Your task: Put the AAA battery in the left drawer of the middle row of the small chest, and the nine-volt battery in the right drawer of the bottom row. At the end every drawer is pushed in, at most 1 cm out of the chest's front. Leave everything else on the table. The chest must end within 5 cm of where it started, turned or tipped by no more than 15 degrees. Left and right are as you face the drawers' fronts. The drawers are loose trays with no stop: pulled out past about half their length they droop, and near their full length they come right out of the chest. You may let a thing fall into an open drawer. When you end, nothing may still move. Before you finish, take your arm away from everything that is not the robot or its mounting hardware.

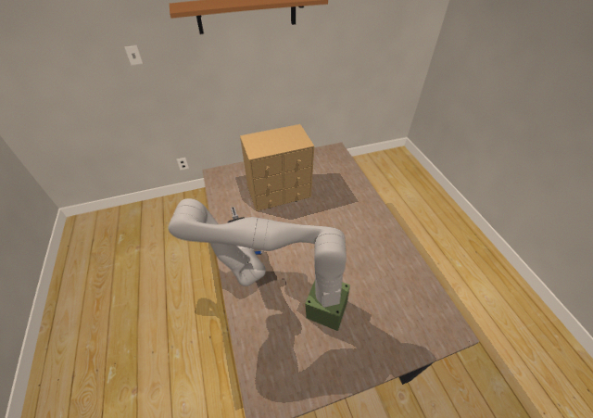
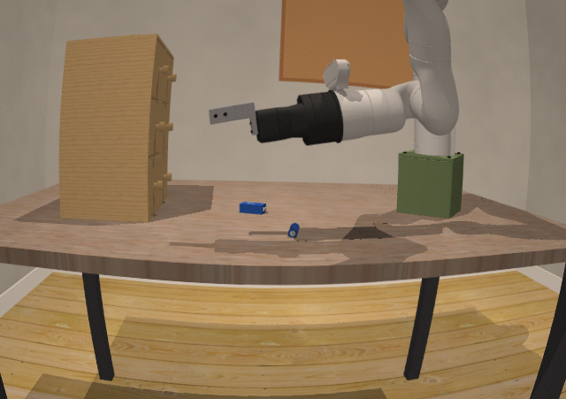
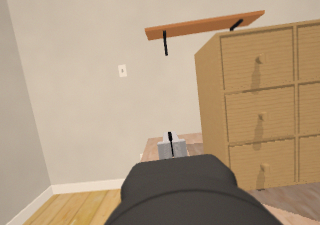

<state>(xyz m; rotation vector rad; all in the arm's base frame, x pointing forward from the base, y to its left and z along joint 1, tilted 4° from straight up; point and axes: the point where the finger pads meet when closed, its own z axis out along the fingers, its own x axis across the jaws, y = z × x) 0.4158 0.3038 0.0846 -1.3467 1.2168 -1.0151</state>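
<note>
The small wooden chest [image 1: 278,165] stands at the far end of the table with all drawers pushed in; it also shows in the side view [image 2: 114,128] and in the wrist view [image 3: 262,102]. The blue nine-volt battery [image 2: 252,208] lies on the table top. The small blue AAA battery [image 2: 293,230] lies nearer the front edge. My gripper [image 2: 214,116] is shut and empty. It points level toward the chest, well above the table, left of the drawer fronts in the wrist view [image 3: 171,146].
The arm's green base [image 2: 429,183] stands on the table to the right of the batteries. A wooden shelf [image 1: 247,4] hangs on the back wall. The table edge runs close to the AAA battery.
</note>
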